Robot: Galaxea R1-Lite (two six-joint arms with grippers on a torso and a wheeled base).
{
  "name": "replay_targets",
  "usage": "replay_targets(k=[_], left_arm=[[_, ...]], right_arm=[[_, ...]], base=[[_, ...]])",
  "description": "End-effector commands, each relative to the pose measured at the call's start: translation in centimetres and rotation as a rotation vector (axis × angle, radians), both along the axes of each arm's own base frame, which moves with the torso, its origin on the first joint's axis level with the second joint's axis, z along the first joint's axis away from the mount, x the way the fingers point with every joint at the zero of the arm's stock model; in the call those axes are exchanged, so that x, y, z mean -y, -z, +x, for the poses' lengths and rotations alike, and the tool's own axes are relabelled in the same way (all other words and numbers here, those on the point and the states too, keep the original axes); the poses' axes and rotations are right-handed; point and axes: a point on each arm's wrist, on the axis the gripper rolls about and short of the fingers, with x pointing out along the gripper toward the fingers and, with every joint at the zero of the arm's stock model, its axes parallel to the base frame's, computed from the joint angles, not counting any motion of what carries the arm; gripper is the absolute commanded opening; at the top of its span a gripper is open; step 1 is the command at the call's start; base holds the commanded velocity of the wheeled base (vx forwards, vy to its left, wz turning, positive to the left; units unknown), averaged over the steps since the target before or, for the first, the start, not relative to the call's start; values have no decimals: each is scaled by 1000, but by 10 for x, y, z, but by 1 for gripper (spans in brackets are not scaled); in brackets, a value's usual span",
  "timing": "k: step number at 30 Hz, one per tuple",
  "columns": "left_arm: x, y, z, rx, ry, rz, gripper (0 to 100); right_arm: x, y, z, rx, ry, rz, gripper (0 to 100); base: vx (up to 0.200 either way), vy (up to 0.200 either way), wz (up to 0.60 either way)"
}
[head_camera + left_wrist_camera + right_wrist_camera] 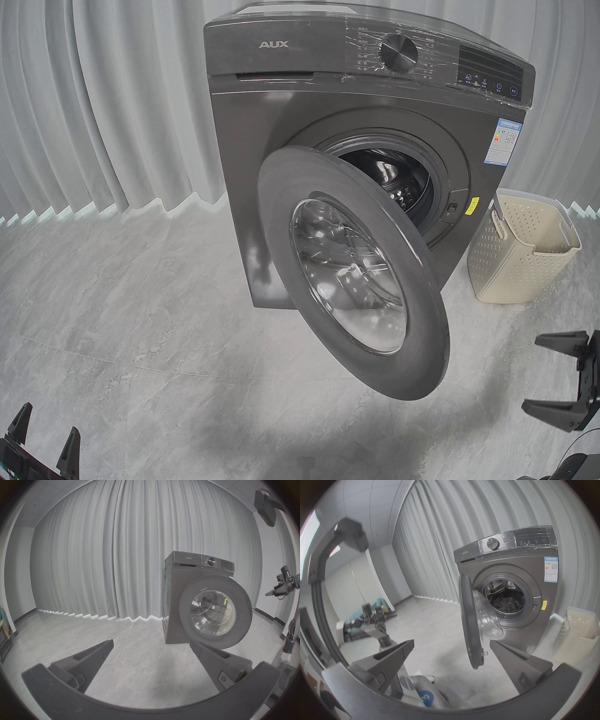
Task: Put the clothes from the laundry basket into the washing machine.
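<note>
The washing machine (350, 125) is a dark grey front-loader standing on a pale stone-patterned floor (125, 300), with a long pleated curtain (112, 106) hanging behind it. Its round door (356, 275), a grey ring around a glass bowl, is swung wide open. It is hinged on the machine's left side and stands out in front of the drum opening. In the right wrist view, a heap of dark clothes (507, 603) lies inside the drum (504, 597), low in the opening and behind the open door.

The laundry basket (519, 250) is cream plastic with perforated walls. It stands on the floor just beside the machine's right front corner, its top tipped slightly away from the machine.

The left gripper (45, 434) hangs low in front of the washing machine and off to its left, well apart from the machine and the door. Its fingers are spread wide with nothing between them, and the left wrist view looks past them at the outer face of the open door.

The right gripper (531, 373) is in front of the washing machine and to its right, on the basket's side but apart from the basket. Its fingers are also spread wide and hold nothing, and the right wrist view looks between them toward the door's edge and the drum.
</note>
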Motion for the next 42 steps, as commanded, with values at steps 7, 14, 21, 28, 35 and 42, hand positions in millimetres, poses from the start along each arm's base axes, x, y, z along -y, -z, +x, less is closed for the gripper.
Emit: replay_targets(k=[7, 14, 21, 28, 35, 42], left_arm=[[0, 5, 0, -7, 7, 4, 100], [0, 5, 0, -7, 7, 4, 100], [0, 5, 0, -7, 9, 4, 100], [0, 5, 0, -7, 7, 4, 100], [0, 5, 0, -7, 7, 4, 100], [0, 5, 0, -7, 9, 5, 100]], right_arm=[[-47, 7, 73, -156, 45, 31, 100], [-72, 8, 84, -145, -6, 19, 100], [-85, 14, 102, -161, 53, -13, 100], [-83, 18, 122, -122, 221, -13, 100], [-60, 15, 142, -67, 355, 18, 100], [-29, 12, 157, -43, 502, 29, 100]], base=[[0, 0, 0], [0, 0, 0], [0, 0, 0], [0, 0, 0], [0, 0, 0], [0, 0, 0]])
